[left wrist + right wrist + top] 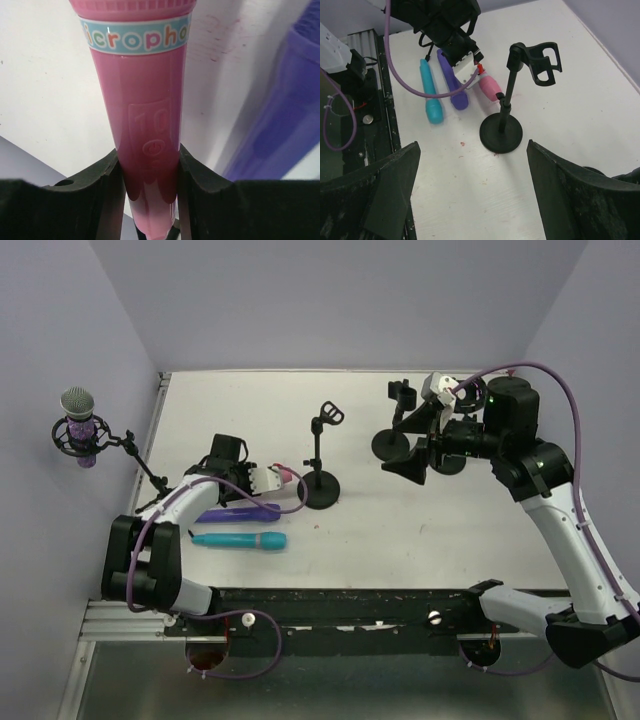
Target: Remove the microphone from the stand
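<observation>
Microphone [145, 125], pink with a lettered band near its head, sits pinched between the two dark fingers [95, 185] of the left tool [268, 480], which grips its handle from both sides. In the top view the microphone [288, 476] is well off the stand [320, 455], low over the tabletop [400, 530] just left of the stand's round base. Whether it touches the surface I cannot tell. The stand is upright, its clip [328, 414] empty at the top of the post.

From the right wrist view the microphone [490, 87] points toward the stand [502, 115], with the left tool [467, 70] behind it. A purple mic [452, 80] lies just beside it on the tabletop, and a teal mic [431, 95] lies parallel on the purple one's other side, nearer the arm bases.

The right tool [472, 146] is spread wide and holds nothing, its fingers [390, 185] framing the stand from a distance. In the top view the right tool [425, 445] hangs over the far right of the tabletop, among other stands [392, 445].
</observation>
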Tool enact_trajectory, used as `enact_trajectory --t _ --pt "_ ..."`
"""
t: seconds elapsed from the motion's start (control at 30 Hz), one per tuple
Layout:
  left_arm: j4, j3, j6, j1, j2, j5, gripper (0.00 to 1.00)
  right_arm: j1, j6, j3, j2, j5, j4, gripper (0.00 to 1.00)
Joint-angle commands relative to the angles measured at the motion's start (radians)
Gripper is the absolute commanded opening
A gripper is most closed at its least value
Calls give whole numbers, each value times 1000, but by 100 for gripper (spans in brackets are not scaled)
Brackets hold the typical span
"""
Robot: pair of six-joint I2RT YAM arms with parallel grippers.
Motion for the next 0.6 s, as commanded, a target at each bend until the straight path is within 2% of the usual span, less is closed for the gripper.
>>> enact_trajectory --t 0.0,0.1,0.37,0.4,0.57 --pt "49 73 79 29 88 11 0 2 -20 -6 -16 26 -45 94" --pt "5 61 119 42 112 29 9 2 -23 -5 -15 27 -49 94" --pt "-138 34 110 62 98 89 24 2 -37 -2 13 20 -45 94" --pt "-155 17 118 63 86 97 29 2 -43 4 38 -2 -37 94" --pt "-175 -12 113 63 62 111 39 3 -63 41 120 -16 -19 93"
